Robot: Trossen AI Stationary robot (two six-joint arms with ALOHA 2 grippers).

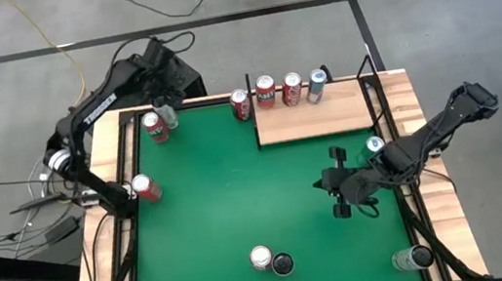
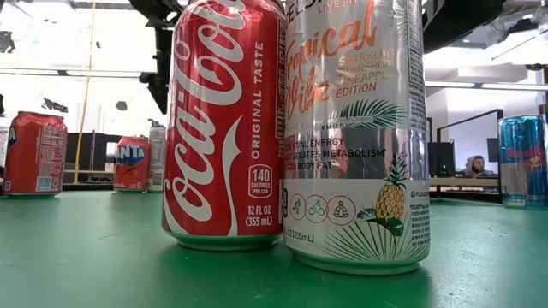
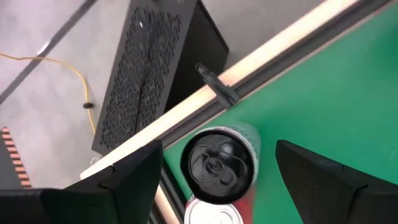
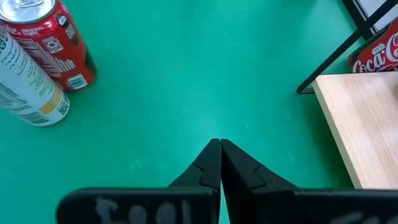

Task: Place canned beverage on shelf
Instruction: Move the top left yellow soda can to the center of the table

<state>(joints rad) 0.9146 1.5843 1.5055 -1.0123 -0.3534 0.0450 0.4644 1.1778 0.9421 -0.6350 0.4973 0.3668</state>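
Note:
My left gripper (image 3: 219, 146) hangs open over the table's far left corner (image 1: 166, 108), pointing steeply down. A black-topped can (image 3: 217, 165) stands upright on the green table between and below its fingers, with a gap on each side. A red can with a silver top (image 3: 214, 214) stands right beside that can. The shelf (image 1: 312, 117), a pale wood board at the far right, carries three cans (image 1: 292, 88) along its far edge. My right gripper (image 4: 219, 155) is shut and empty above the green table, just nearer than the shelf (image 1: 339, 182).
A Coca-Cola can (image 2: 227, 128) and a white Tropical Vibe can (image 2: 355, 137) stand together near the front edge. Another red can (image 1: 240, 105) stands beside the shelf's left post. A red can (image 1: 145, 187) stands at the left rail, a blue one (image 1: 375, 146) near my right arm.

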